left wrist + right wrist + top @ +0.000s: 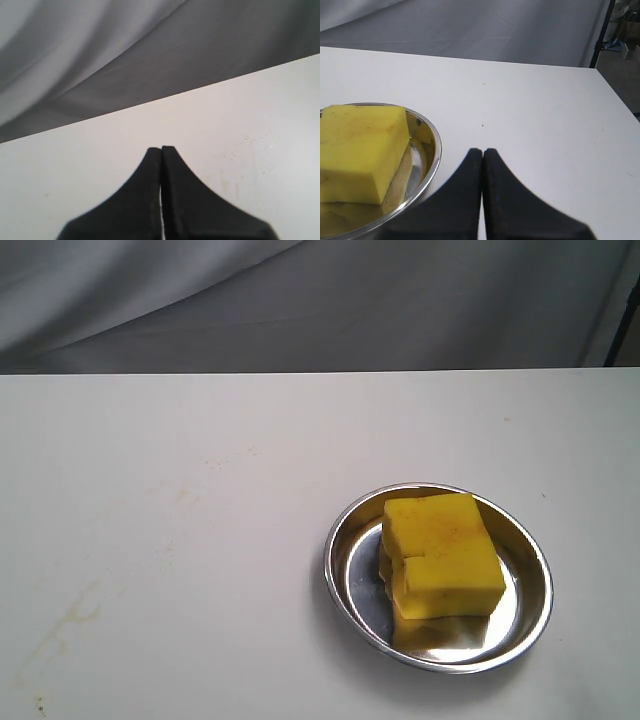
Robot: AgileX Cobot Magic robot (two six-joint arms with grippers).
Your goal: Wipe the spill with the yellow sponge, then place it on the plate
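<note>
Judging by how things lie, the task looks finished or nearly so. The bright yellow rectangular foam sponge (pixel 443 552) already rests inside the round shiny stainless-steel plate (pixel 330 575), which sits toward four o'clock from the middle of the white table (pixel 200 420). The sponge lies flat on the plate's floor, shifted a little toward twelve o'clock, and the bare mirror-like floor at six o'clock shows its yellow reflection. No orange-brown spill blotch can be seen anywhere on the tabletop, so the wiping appears done. Only faint tan streak marks (pixel 70 625) show, toward eight o'clock, with a paler trace nearer ten o'clock, and these are not the spill. Neither arm appears in the exterior view. In the left wrist view the left gripper (pixel 161 150) has its black fingers pressed together on nothing, over bare table with a pale smudge nearby. In the right wrist view the right gripper (pixel 483 151) likewise has its fingers together and empty, apart from the plate's rim (pixel 436 145), with the sponge (pixel 360 145) sitting free in the dish. Nothing seems left beyond, perhaps, the arms parking. By count there is one sponge, with a notch-like seam on one edge, one plate, no visible spill, two grippers, one table, and one grey cloth backdrop (pixel 300 300) behind it.
</note>
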